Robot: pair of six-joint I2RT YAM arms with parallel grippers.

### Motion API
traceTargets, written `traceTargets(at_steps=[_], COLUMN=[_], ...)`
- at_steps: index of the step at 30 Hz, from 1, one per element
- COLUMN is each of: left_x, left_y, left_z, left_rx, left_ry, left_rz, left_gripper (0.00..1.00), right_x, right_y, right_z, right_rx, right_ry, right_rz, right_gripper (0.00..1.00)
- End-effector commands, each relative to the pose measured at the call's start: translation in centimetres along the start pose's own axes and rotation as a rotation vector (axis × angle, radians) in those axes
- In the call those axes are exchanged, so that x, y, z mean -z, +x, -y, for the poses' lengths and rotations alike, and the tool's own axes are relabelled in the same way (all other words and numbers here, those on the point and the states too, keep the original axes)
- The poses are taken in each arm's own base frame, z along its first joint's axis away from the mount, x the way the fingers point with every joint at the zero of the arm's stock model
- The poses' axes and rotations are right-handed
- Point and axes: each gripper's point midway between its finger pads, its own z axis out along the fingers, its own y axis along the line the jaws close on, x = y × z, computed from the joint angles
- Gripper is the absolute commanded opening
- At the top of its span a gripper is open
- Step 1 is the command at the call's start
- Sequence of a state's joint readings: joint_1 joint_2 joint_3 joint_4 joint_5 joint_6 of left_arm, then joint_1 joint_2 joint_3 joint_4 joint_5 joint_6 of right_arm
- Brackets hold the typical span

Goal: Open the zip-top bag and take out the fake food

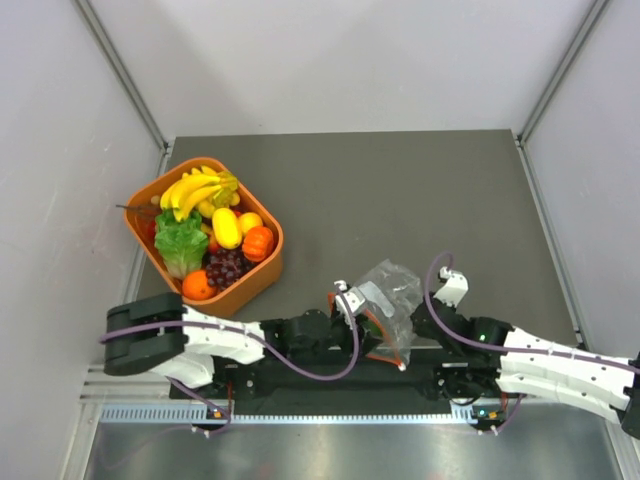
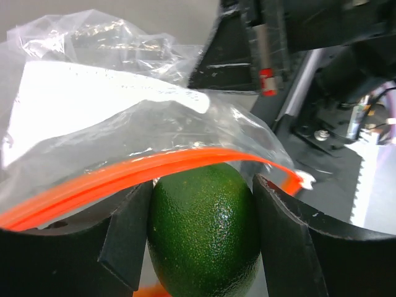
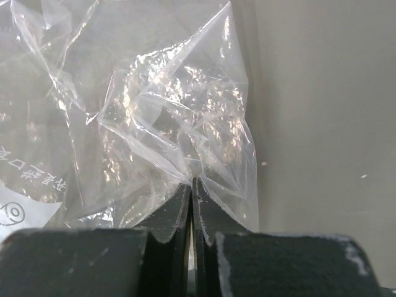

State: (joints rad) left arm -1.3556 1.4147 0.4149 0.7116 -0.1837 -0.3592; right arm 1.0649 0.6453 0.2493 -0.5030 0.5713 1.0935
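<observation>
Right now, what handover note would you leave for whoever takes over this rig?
Left gripper: shut on the dark green fruit, at the mouth of the zip-top bag, just under the orange zip strip.
Right gripper: shut on the bag's clear plastic.
Done: bag appears open, fruit gripped.
Left: draw the fruit clear and set it down. Whether more pieces remain inside cannot be told.

Table (image 1: 400,190): basket (image 1: 245,292) at left, bag (image 1: 395,290) at front centre.
Basket: bananas (image 1: 195,188) behind, lettuce (image 1: 180,245) and grapes (image 1: 227,266) in front.
Bag: between left gripper (image 2: 203,182) and right gripper (image 3: 192,185), pinched by the right.
Toy fruit (image 2: 204,235): at bag's mouth, in left gripper.
</observation>
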Motion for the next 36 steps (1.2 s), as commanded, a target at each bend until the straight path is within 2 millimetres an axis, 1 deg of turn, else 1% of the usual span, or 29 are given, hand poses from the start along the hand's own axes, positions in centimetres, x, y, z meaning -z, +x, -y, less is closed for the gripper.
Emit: traceTargets(at_steps=[1,2,7,8,9,10,11,12,13,14,15,16,17,18,19,20,21,22,23,24,25,26,27,28,29,30,32,33,36], left_x=[1.5,2.0,4.0,4.6,5.0,5.3,6.0,6.4,6.8,7.4,7.8,8.1,8.5,8.6,8.7,8.6,8.5,8.4,8.3,8.6,9.0,9.5,10.4,11.3,12.3,13.6,15.9,17.2,20.9], left_y=[0.2,0.9,-1.2,-2.6,-2.6,-3.3,-5.2,-5.6,-5.6,-7.2,-7.8,-7.6,-9.3,-9.9,-10.6,-11.5,-12.5,-13.3,-14.1,-15.3,-17.4,-18.1,-19.3,-21.4,-22.5,-22.9,-25.0,-24.7,-25.0], left_z=[0.3,0.0,0.4,0.8,0.7,0.7,1.1,1.0,0.0,0.0,-0.5,-1.4,-1.8,-2.1,-3.3,-3.3,-5.2,-6.0,-6.8,-8.9,-9.6,-10.9,-12.4,-12.6,-13.0,-14.3,-14.8,-16.0,-17.3], left_rx=[0.015,0.014,0.037,0.044,0.041,0.04,0.038,0.032,0.022,0.021,0.012,-0.001,-0.008,-0.009,-0.003,0.0,0.016,0.028,0.043,0.073,0.078,0.085,0.09,0.089,0.092,0.1,0.11,0.119,0.13], left_ry=[0.005,0.0,0.023,0.038,0.03,0.024,0.035,0.026,-0.027,-0.038,-0.065,-0.11,-0.143,-0.157,-0.193,-0.181,-0.228,-0.241,-0.252,-0.288,-0.311,-0.362,-0.416,-0.442,-0.475,-0.548,-0.602,-0.671,-0.81], left_rz=[-0.054,-0.076,-0.017,0.02,0.009,0.024,0.07,0.072,0.062,0.097,0.111,0.09,0.121,0.122,0.127,0.119,0.123,0.122,0.103,0.116,0.148,0.155,0.185,0.228,0.258,0.266,0.323,0.315,0.343], left_gripper=[0.0,0.0,0.0,0.0,0.0,0.0,0.0,0.0,0.0,0.0,0.0,0.0,0.0,0.0,0.0,0.0,0.0,0.0,0.0,0.0,0.0,0.0,0.0,0.0,0.0,0.0,0.0,0.0,0.0], right_x=[0.4,0.4,-0.1,-0.2,-0.5,-0.7,-0.8,-1.0,-1.1,-1.1,-1.2,-1.4,-1.6,-1.8,-2.1,-2.4,-2.6,-2.8,-3.1,-3.2,-3.3,-3.3,-3.3,-3.4,-3.5,-3.6,-3.7,-3.7,-3.8], right_y=[-3.3,-3.8,-6.3,-7.0,-8.0,-8.6,-9.3,-10.5,-11.1,-11.9,-12.8,-13.3,-13.8,-14.4,-14.6,-15.0,-15.1,-15.0,-15.0,-15.0,-15.1,-15.1,-15.0,-14.9,-14.8,-14.8,-14.6,-14.7,-14.6], right_z=[-1.0,-1.3,-0.7,-0.9,-0.2,-0.5,-0.4,0.6,0.5,0.7,1.6,1.4,1.5,2.4,2.3,3.0,3.2,2.9,3.0,3.1,3.0,3.1,3.1,2.9,2.9,2.9,2.9,2.7,2.5], right_rx=[0.02,0.025,0.058,0.053,0.061,0.053,0.053,0.058,0.057,0.056,0.061,0.059,0.063,0.065,0.06,0.061,0.058,0.054,0.05,0.047,0.045,0.045,0.046,0.046,0.051,0.055,0.062,0.062,0.07], right_ry=[0.027,0.037,0.106,0.104,0.134,0.119,0.123,0.162,0.155,0.164,0.193,0.181,0.188,0.215,0.199,0.222,0.22,0.198,0.195,0.183,0.175,0.171,0.166,0.154,0.149,0.141,0.132,0.124,0.108], right_rz=[0.105,0.114,0.163,0.171,0.184,0.187,0.195,0.212,0.216,0.227,0.239,0.239,0.239,0.239,0.233,0.226,0.221,0.21,0.201,0.193,0.197,0.2,0.196,0.195,0.19,0.186,0.18,0.181,0.181], right_gripper=[0.0,0.0,0.0,0.0,0.0,0.0,0.0,0.0,0.0,0.0,0.0,0.0,0.0,0.0,0.0,0.0,0.0,0.03,0.11,0.15,0.22,0.5,0.6,0.68,0.83,0.88,0.94,0.95,0.96])
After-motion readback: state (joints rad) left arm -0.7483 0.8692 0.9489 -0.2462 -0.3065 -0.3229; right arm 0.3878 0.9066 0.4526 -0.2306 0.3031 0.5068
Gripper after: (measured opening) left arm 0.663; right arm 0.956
